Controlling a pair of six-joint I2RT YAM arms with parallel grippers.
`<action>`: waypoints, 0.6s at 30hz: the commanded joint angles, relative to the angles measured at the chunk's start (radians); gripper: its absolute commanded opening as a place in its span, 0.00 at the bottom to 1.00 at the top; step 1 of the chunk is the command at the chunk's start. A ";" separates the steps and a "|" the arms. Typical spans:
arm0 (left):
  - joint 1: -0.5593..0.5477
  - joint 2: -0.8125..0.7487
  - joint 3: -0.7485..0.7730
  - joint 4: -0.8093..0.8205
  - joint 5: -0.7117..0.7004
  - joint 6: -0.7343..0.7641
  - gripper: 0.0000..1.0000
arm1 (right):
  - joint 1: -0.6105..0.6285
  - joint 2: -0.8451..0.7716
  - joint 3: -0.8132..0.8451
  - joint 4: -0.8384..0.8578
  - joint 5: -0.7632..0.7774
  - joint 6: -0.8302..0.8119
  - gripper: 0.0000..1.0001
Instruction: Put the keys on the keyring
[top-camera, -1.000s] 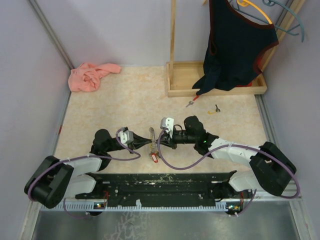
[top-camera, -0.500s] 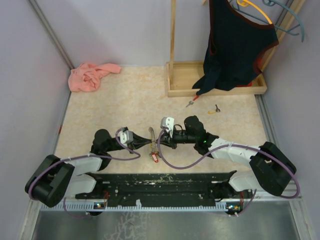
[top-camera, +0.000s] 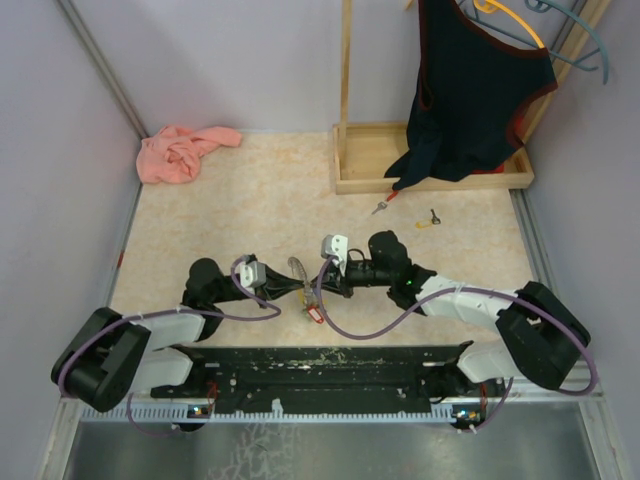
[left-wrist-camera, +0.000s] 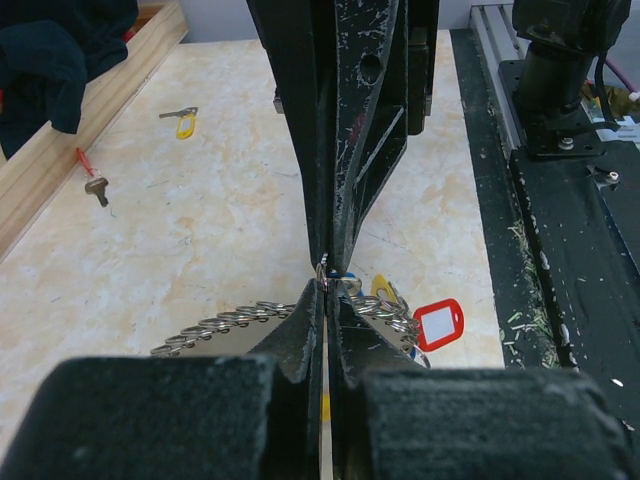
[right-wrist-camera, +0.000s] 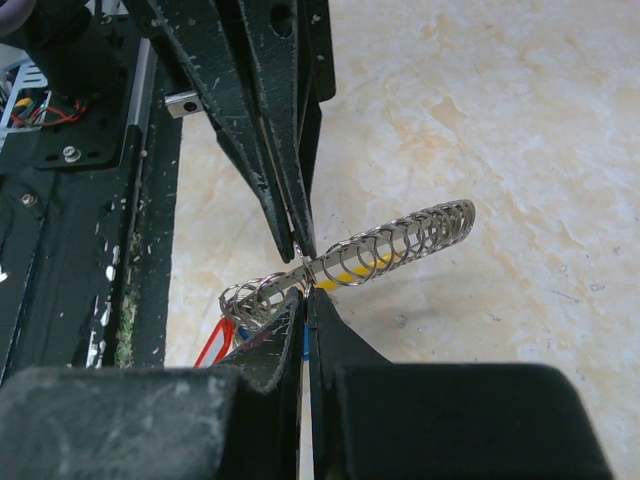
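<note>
A metal strip threaded with several keyrings (top-camera: 298, 268) hangs between my two grippers above the table; it shows in the left wrist view (left-wrist-camera: 222, 322) and the right wrist view (right-wrist-camera: 405, 238). A red tag (top-camera: 316, 313) dangles from it, with blue and yellow tags beside it (left-wrist-camera: 438, 324). My left gripper (top-camera: 300, 290) (left-wrist-camera: 327, 292) and right gripper (top-camera: 316, 288) (right-wrist-camera: 305, 296) meet tip to tip, both shut on one small ring (left-wrist-camera: 323, 270). Two loose keys lie far off: a red-tagged key (top-camera: 381, 205) and a yellow-tagged key (top-camera: 428, 220).
A wooden rack base (top-camera: 360, 172) with a dark garment (top-camera: 478, 95) on a hanger stands at the back right. A pink cloth (top-camera: 185, 150) lies at the back left. A black rail (top-camera: 320, 365) runs along the near edge.
The ring strip has turned a little between the grippers and the red tag has swung slightly to the right. Both arms have hardly moved.
</note>
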 joint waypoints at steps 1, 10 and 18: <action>-0.001 0.006 0.024 0.042 0.041 -0.003 0.01 | -0.010 0.016 0.036 0.124 -0.132 -0.024 0.00; -0.002 0.010 0.031 0.021 0.034 0.003 0.01 | -0.033 0.027 0.064 0.072 -0.217 -0.091 0.00; -0.009 -0.010 0.059 -0.100 -0.015 0.053 0.01 | -0.033 0.010 0.072 0.064 -0.155 -0.082 0.00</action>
